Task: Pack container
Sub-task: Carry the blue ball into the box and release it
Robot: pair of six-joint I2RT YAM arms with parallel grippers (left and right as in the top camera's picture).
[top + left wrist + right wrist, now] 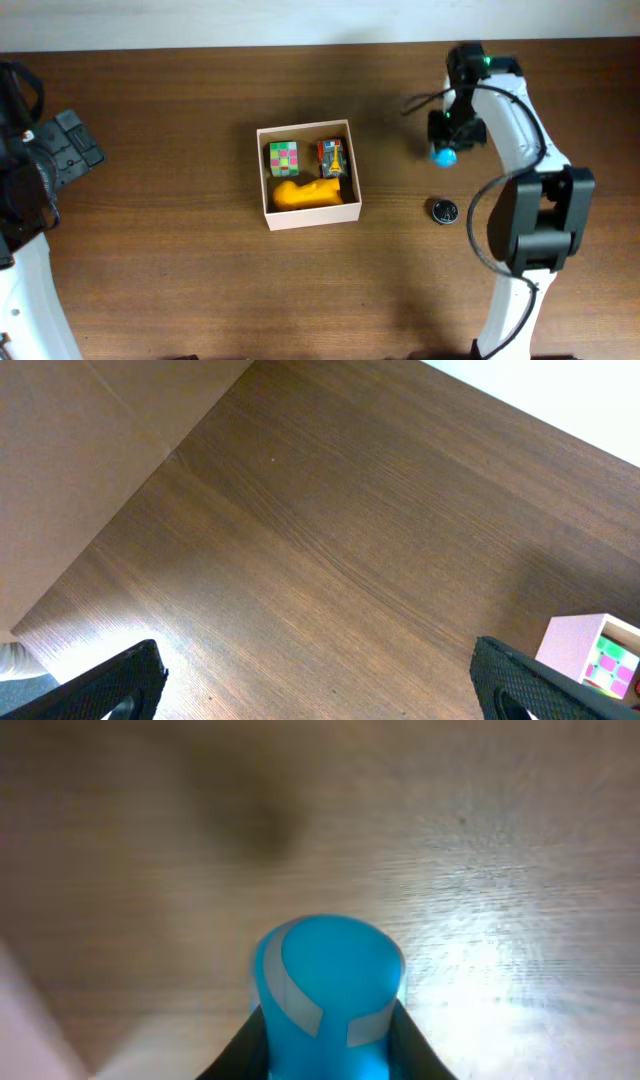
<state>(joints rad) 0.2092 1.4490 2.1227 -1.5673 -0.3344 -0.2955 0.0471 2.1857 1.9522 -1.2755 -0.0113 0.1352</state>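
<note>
Blue toy (330, 990) pinched in right gripper (444, 146), well right of container (312, 216). Container mid-table, already holding cube (284, 158), yellow toy (305, 193), patterned block (331, 157). Black disc (444, 210) yet to pack. Left gripper (320, 695) spread wide, empty.

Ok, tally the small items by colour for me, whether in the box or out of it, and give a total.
Yellow: 1, the yellow toy, in the container.
Multicoloured: 1, the puzzle cube, in the container.
Dark with orange: 1, the small block, in the container.
Blue: 1, the blue piece, held by the right gripper.
Black: 1, the round disc, on the table.
Total: 5.
</note>
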